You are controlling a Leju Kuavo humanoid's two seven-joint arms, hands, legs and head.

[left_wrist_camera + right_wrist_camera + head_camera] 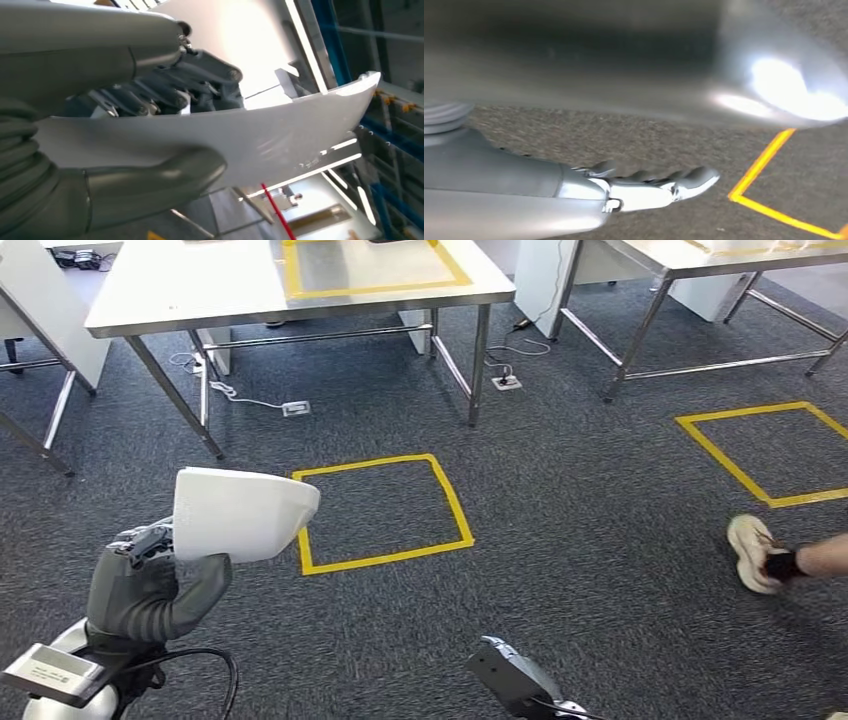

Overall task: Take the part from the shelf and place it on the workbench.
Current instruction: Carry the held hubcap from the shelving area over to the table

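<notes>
The steel workbench tabletop (180,285) with its yellow taped square stands ahead across the grey carpet, likely the drop-off. The white curved plastic part (240,513) rides raised, pinched between the left hand's (150,580) thumb and fingers. The right hand (644,187) hangs empty, fingers loosely curled, blurred.

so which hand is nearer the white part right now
Left. The left hand grips the white part, thumb under it. The right hand hangs down over the carpet, apart from the part.
</notes>
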